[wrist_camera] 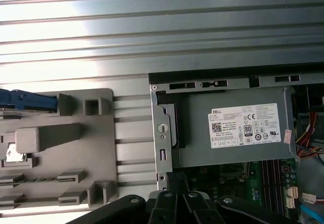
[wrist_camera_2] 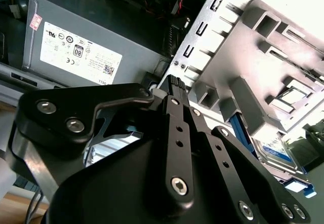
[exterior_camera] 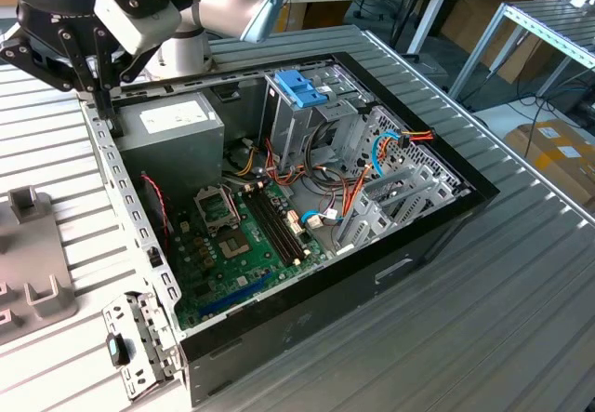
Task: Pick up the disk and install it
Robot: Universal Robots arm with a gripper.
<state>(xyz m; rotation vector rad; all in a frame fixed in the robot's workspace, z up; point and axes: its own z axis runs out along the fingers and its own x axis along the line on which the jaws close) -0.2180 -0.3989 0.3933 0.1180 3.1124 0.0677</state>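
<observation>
jaws: clenched on nothing, over the computer case [exterior_camera: 325, 314] rim by the power supply [exterior_camera: 172, 133] | disk [wrist_camera_2: 276, 150]: sitting in the gray holder [wrist_camera: 76, 133] on the tabletop [exterior_camera: 483, 338], outside the case, clear of the jaws

Here's the flat dark rectangular hard drive in its bright blue plastic carrier [wrist_camera_2: 276, 150], standing on edge, pale label facing sideways, in the grey moulded plastic holder [wrist_camera_2: 263, 57]. A blue side rail lines the hard drive [wrist_camera: 30, 102] in both wrist views. In the exterior view the holder [exterior_camera: 37, 291] sits at eight o'clock from the open computer case [exterior_camera: 372, 282].
</observation>
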